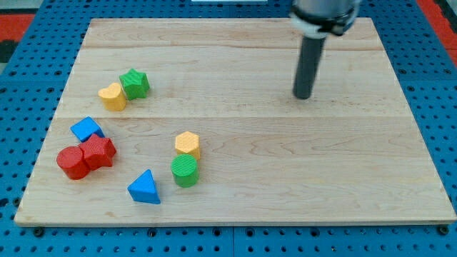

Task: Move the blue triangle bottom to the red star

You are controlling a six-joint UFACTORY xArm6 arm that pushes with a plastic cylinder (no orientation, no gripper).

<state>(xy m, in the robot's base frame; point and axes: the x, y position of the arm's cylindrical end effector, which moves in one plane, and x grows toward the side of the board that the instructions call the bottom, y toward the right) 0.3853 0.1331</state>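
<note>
A straight, dark grey cylindrical rod hangs from a black collar with a white rim, ending in my tip point(303, 97)

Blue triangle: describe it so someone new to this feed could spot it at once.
Start at the wooden board and go to its bottom-left part. There the blue triangle lies nearest the bottom edge, left of the green cylinder and lower right of the red star. Unlike the other blue block, it is a wedge standing alone.

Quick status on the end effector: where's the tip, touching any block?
My tip: no jaws, holding nothing; on bare wooden board, upper right, touching no block, far from the blue triangle block.
</note>
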